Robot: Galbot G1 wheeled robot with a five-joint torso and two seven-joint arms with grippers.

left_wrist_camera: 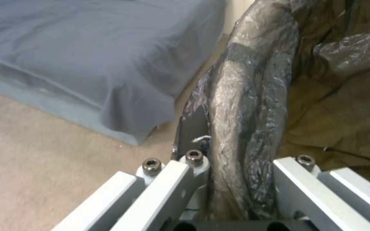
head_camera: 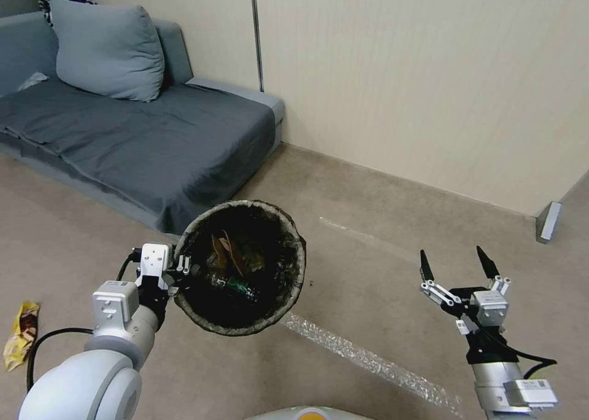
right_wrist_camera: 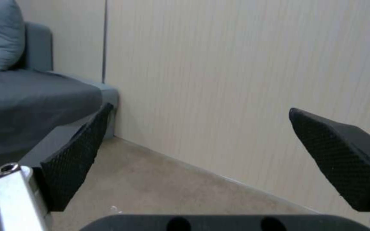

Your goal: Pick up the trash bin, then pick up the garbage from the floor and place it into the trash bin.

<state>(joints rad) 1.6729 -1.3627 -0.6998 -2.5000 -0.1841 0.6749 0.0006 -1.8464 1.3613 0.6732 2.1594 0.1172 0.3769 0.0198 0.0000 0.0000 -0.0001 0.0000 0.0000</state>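
The trash bin (head_camera: 299, 261), lined with a dark brownish bag, hangs tilted above the carpet with its mouth facing me. My left gripper (head_camera: 180, 274) is shut on its left rim; in the left wrist view the left gripper (left_wrist_camera: 236, 154) straddles the bag-wrapped rim (left_wrist_camera: 253, 83). Inside the bin lie a bottle with a green label (head_camera: 236, 283) and brownish wrappers (head_camera: 228, 252). One piece of garbage, a yellow snack wrapper (head_camera: 21, 335), lies on the floor at the far left. My right gripper (head_camera: 455, 266) hovers open and empty to the right, and the right wrist view shows the right gripper (right_wrist_camera: 206, 150) facing the wall.
A grey sofa (head_camera: 135, 131) with a pillow (head_camera: 107, 48) stands at the back left, close behind the bin. A beige wall (head_camera: 429, 88) runs along the back. A shiny tape strip (head_camera: 368, 358) crosses the carpet, and a small metal piece (head_camera: 548, 221) sits by the wall at right.
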